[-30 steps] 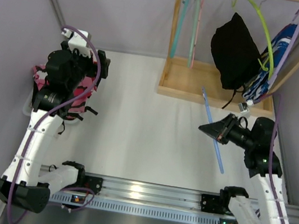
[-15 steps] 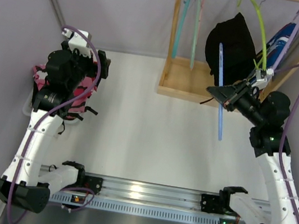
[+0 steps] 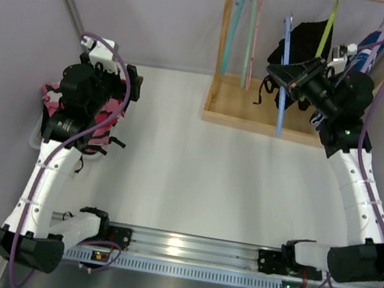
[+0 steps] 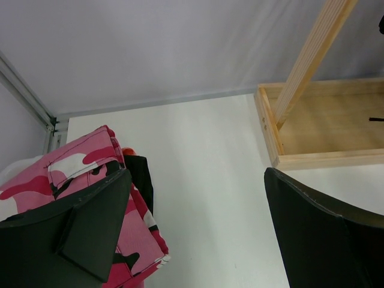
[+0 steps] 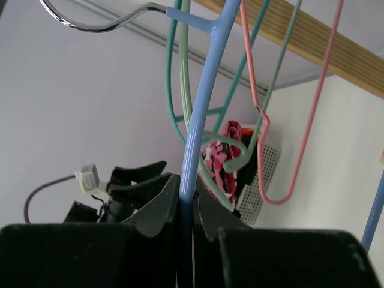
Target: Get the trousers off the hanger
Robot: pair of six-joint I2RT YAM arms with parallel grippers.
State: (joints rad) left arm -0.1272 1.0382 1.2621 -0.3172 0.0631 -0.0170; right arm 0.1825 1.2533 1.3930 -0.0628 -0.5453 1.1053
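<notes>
We are noting the right gripper (image 5: 188, 198) clamping shut on the bare blue hanger (image 5: 201, 108), holding its hook up by the rail of the wooden rack (image 3: 254, 121) at far right, likely to park it among the empty hangers (image 3: 229, 33). The left gripper (image 4: 198, 216) is hovering, jaws spread wide and empty, over the pink camouflage trousers (image 4: 90, 165), lying heaped at the left with no clear long axis. The black trousers (image 3: 308, 34) and blue-and-white trousers (image 3: 368, 48) are hanging on the rack, long axes dropping from rail toward base.

Bright, even light; soft shadows
</notes>
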